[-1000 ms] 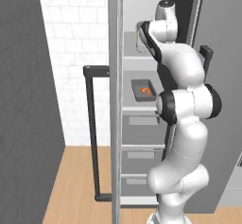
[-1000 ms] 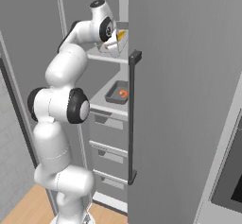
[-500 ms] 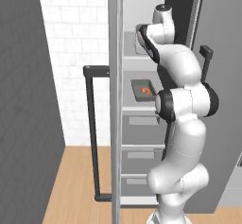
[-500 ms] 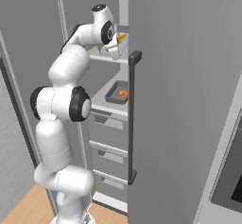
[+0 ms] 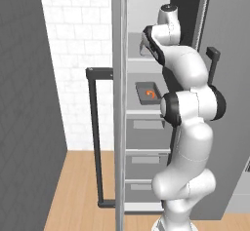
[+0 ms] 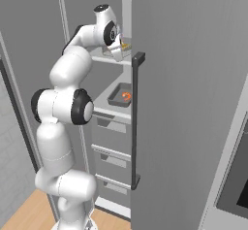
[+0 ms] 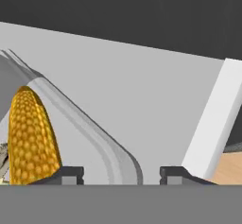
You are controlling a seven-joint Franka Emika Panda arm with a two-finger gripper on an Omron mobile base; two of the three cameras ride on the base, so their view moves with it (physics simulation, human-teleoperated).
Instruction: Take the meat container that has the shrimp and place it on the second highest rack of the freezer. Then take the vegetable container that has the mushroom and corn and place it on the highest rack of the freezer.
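Left base view: we see the arm reaching high into the open freezer (image 5: 161, 40), wrist up at the highest rack (image 5: 141, 59). Below that rack, the meat container (image 5: 148, 93) with the orange shrimp (image 5: 150, 94) sits on the second highest rack (image 5: 142, 112). We judge step one done.

Right base view: the tool (image 6: 117, 51) is at the highest rack (image 6: 104, 58), just beside the door handle (image 6: 135, 122). A sliver of yellow beside the tool reads as corn, so the vegetable container (image 6: 125, 46) is up on that rack. The meat container (image 6: 121, 95) is one level below it, shrimp (image 6: 127, 96) inside.

Hand view: the fingertips (image 7: 66, 173) stand apart, with the rounded rim of the vegetable container (image 7: 116, 157) between them and no contact we can see. So the tool is open, gripping nothing. The corn (image 7: 33, 138) lies inside the container, left of that rim; a pale scrap at the left edge below the corn may be the mushroom, too little to tell.

Our read: we are at the release of step two, container resting on the highest rack. The next move calls for a lift up clear of the rim before backing out of the freezer, fingers kept wide so neither one snags the rim and drags the container off the rack.
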